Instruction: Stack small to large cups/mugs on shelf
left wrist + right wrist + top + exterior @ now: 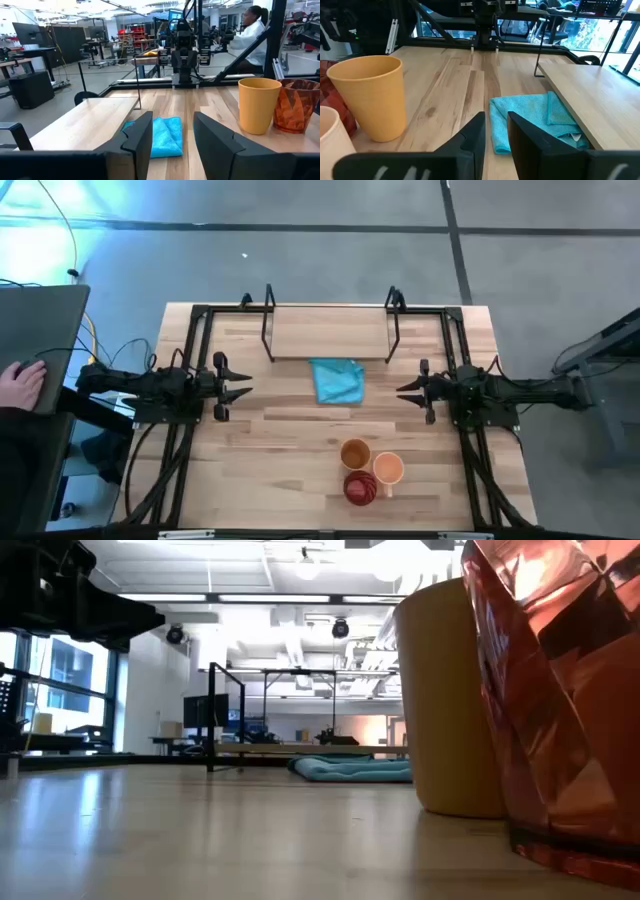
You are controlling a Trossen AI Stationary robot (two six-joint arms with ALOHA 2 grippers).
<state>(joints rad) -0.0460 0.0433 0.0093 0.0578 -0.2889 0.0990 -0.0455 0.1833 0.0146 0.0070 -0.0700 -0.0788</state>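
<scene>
Nearest the table's front edge you're looking at three cups clustered together and touching: the dark red ribbed cup (361,487) at the front, the bright orange mug with a handle (388,469) beside it, and the mustard-tan tumbler (355,453) just behind. All three are standing upright with nothing nested in them. The low view is pressing right up against the red cup (560,700), showing its faceted, glossy wall, with the matte, smooth tumbler (450,695) behind it; the orange mug isn't showing there at all. Only the overhead is giving you the full cluster.

Moving back, both arms are hovering level at mid-table, well apart from the cups. Your left gripper (240,391) is sitting empty with its fingers partly open. Your right gripper (406,390) is empty too, its fingers standing only slightly apart, as its wrist view (495,131) is showing.

Between them, a crumpled turquoise cloth (337,381) is lying on the wooden tabletop (270,450), its far edge tucking under the shelf. Farthest back, the low light-wood shelf in a black wire frame (328,332) is carrying no cups.

At the overhead's left edge, a person's hand (20,383) is resting on a dark surface.
</scene>
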